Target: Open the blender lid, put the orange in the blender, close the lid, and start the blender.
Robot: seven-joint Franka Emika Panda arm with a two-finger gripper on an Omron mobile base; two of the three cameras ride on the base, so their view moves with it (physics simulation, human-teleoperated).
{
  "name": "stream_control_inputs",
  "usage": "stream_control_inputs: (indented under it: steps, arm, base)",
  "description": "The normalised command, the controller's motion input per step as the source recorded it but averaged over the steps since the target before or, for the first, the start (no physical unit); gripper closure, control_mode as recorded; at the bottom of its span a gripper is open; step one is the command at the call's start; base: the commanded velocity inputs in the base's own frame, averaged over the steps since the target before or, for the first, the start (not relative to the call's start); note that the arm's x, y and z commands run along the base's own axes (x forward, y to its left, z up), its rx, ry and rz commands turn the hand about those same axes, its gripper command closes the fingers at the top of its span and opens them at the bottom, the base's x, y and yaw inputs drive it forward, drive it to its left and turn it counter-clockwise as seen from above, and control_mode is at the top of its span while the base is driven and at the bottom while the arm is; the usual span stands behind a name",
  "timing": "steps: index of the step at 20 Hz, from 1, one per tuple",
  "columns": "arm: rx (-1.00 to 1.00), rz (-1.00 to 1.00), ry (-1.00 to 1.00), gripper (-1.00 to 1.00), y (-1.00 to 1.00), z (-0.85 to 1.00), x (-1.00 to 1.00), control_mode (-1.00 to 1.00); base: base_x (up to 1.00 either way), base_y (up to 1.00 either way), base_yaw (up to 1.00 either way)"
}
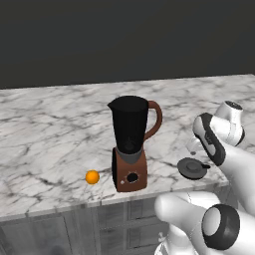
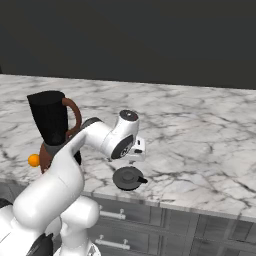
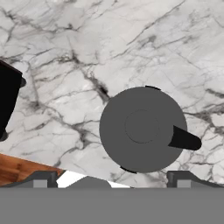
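Note:
The blender [image 1: 130, 144] stands near the counter's front edge, its dark jar uncovered at the top, brown handle to the right, black dial on the reddish base. The blender lid [image 1: 191, 168] lies flat on the marble to its right, knob up, tab pointing right. From above, the blender lid [image 3: 142, 129] sits apart from the fingers, directly under my gripper [image 3: 113, 179], which hovers open and holds nothing. In the right base view the gripper [image 2: 136, 157] hangs just over the lid [image 2: 127, 178]. The orange [image 1: 92, 177] rests on the counter left of the blender base.
The marble counter [image 1: 50, 129] stretches wide behind and to both sides. Its front edge runs just in front of the lid, with grey drawers [image 2: 120, 215] below. A strip of wooden floor [image 3: 17, 168] appears past that edge. The dark blender jar [image 3: 8, 100] is at the left.

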Motion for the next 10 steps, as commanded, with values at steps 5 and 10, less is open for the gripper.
stream_control_inputs:
  steps: [5,10]
  arm:
    - [0.0,-0.05,-0.15,-1.0,0.09,0.52,-0.8,-1.0]
    - [0.0,0.0,-0.13,-1.0,0.5,0.82,-0.81,-1.0]
  base:
    - [0.0,0.0,0.0]
    - [0.0,0.0,0.0]
